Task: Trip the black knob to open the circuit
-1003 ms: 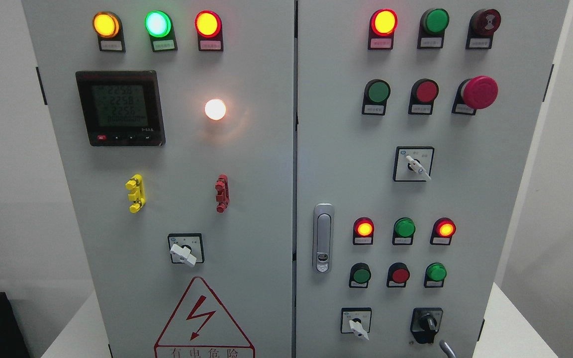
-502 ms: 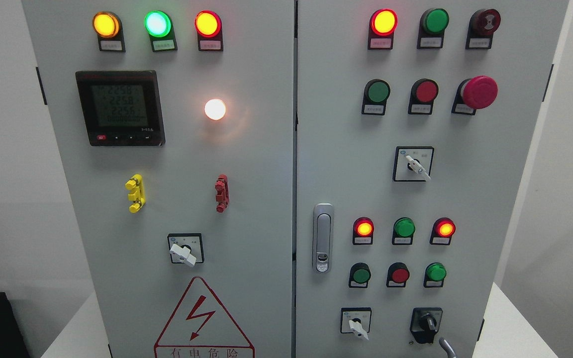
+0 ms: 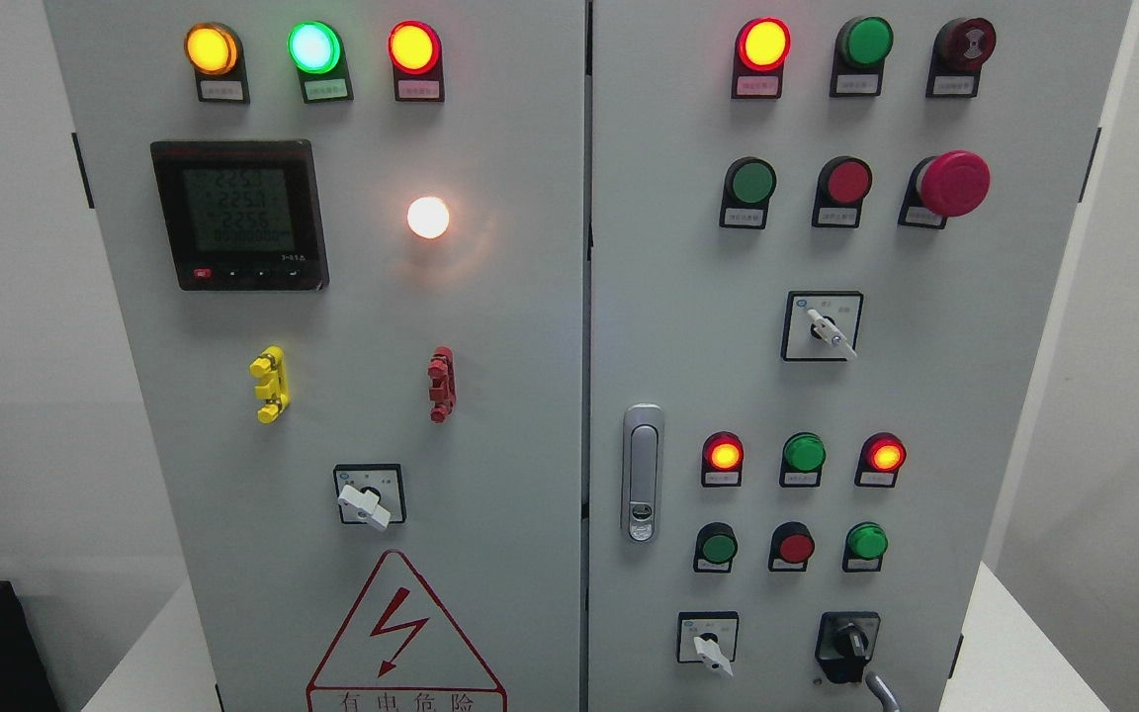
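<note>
While the black knob (image 3: 848, 644) sits at the lower right of the right-hand cabinet door (image 3: 1014, 396), its handle upright, only a thin grey curved piece (image 3: 884, 690) shows just beside it at the bottom edge; whether that belongs to a hand I cannot tell, nor how any fingers stand. Left of the knob is a white selector switch (image 3: 711, 648). Above it, two small red lamps (image 3: 724, 454) glow.
</note>
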`<state>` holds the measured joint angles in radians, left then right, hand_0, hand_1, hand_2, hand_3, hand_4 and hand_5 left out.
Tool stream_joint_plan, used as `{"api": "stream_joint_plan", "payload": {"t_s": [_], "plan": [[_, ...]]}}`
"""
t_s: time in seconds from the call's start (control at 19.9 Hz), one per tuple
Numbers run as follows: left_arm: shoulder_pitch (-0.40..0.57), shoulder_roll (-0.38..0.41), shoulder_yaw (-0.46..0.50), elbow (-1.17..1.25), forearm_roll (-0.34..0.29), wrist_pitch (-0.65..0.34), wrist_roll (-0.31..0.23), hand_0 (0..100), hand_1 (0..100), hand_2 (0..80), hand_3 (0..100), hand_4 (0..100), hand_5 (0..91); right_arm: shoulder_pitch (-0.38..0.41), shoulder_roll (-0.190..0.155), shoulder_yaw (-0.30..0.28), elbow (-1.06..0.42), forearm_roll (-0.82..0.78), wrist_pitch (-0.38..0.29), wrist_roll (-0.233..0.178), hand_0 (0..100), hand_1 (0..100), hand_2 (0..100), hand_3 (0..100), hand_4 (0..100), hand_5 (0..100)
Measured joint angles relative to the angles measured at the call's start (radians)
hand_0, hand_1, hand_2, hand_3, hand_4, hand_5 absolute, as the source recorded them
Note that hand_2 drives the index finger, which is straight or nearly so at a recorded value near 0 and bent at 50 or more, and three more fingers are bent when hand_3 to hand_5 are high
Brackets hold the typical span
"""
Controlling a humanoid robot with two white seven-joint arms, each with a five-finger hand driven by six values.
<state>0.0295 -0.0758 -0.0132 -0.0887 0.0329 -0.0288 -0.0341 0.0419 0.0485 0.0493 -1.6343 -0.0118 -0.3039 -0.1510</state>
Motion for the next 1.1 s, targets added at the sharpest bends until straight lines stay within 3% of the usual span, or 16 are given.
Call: {"api": "stream_joint_plan", "payload": {"t_s": [1.1], "plan": [[0.000,0.000,0.000,0.000,0.000,0.000,0.000,12,39,0.0,0,0,0.0,-0.014,0.002,0.036,-0.001,0.001,0.003,-0.002,95,100,0,100,97,84]]}}
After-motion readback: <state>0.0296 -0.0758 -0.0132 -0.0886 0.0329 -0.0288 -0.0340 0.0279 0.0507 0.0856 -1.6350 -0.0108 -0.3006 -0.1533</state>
